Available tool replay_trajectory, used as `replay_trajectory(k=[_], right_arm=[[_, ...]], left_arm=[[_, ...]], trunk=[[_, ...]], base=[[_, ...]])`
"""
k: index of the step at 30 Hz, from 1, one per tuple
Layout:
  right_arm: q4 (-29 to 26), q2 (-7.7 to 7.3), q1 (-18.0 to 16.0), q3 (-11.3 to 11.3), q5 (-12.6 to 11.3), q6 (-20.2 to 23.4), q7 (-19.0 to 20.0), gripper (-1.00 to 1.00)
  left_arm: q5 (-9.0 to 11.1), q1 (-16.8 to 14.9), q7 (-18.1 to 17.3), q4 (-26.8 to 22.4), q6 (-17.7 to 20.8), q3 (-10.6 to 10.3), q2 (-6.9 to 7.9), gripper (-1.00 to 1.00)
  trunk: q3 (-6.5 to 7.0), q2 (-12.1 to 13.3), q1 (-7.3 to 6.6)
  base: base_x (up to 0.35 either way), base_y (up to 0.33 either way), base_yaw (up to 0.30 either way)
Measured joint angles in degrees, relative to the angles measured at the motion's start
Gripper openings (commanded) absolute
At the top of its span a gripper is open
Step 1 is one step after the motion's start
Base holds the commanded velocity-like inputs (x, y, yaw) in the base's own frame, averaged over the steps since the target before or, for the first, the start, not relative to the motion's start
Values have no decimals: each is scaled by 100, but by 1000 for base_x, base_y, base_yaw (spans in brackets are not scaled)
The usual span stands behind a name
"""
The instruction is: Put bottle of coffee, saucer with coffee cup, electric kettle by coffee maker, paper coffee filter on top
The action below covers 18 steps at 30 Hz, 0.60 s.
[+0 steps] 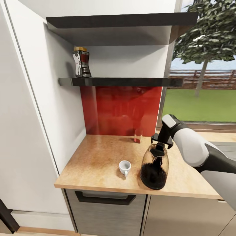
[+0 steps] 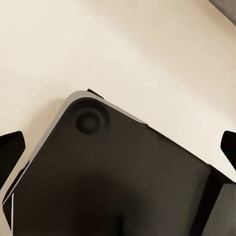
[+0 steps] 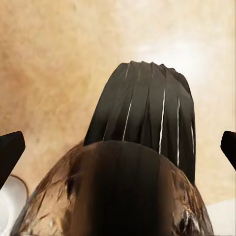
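In the head view the electric kettle stands upright on the wood-grain tabletop, close to its front edge, at about five o'clock from the middle of the scene. The right arm reaches in from three o'clock, and its right claw sits at the kettle's black top, at twelve o'clock of the jug. In the right wrist view the two fingertips stand wide apart at either edge of the picture, with the kettle's black handle and lid between them and not touching either one, so the claw is spread.

The coffee cup rests on the tabletop just beside the kettle, at nine o'clock of it, apart from the glass. The bottle of coffee stands upright on the lower kitchen shelf, near that board's left end, at eleven o'clock of the scene; a second black board hangs above it. A red back panel covers the wall under the shelf.

In the left wrist view the left claw has its dark fingertips spread to the picture's edges, over a black rounded-corner slab against a pale surface.
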Motion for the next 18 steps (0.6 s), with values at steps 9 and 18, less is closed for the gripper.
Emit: replay_trajectory(k=[9,18], right_arm=[[10,6,0,23,54,3,-31,-100],[31,9,-2,32,72,0,-36,-100]], left_arm=[[2,0,0,1,0,-9,0,100],[5,0,0,1,0,-14,0,100]], trunk=[[0,0,0],[1,-1,0]], base=[[0,0,0],[0,0,0]])
